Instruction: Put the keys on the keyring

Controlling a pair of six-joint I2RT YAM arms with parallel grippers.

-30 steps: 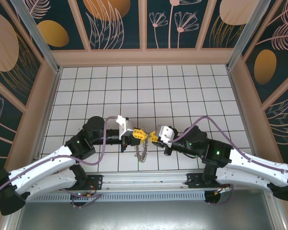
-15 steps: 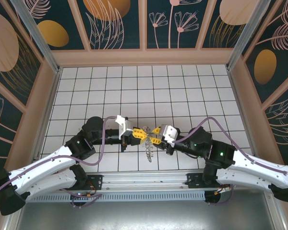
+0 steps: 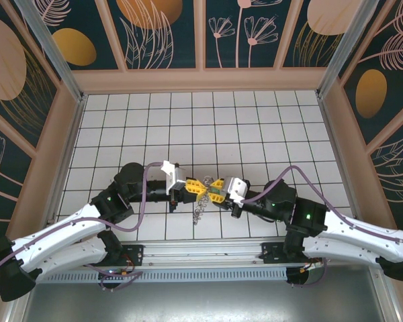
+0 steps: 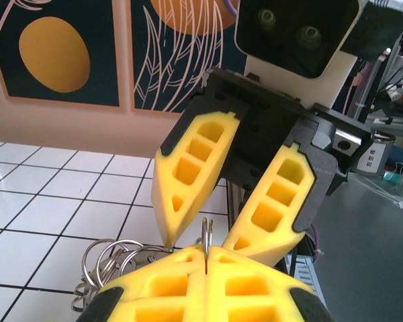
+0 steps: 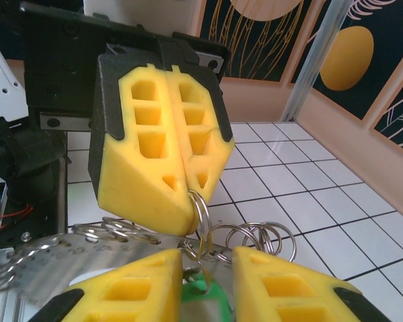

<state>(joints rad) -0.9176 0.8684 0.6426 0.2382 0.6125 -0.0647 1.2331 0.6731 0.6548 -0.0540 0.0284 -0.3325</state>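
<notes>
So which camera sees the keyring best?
The right wrist view. The keyring is big and sharp there, pinched in the left tool's shut yellow fingers. The left wrist view catches its thin edge poking up above those fingers. The top view shows it as a tiny grey dangle.

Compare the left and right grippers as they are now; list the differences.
The left gripper has its jaws pressed together, while the right gripper has them apart. The left gripper pinches a wire loop of the keyring at its tips; the right gripper has the green-headed key sitting in its gap, and whether it is clamped is unclear. Both are yellow-fingered and face each other tip to tip.
</notes>
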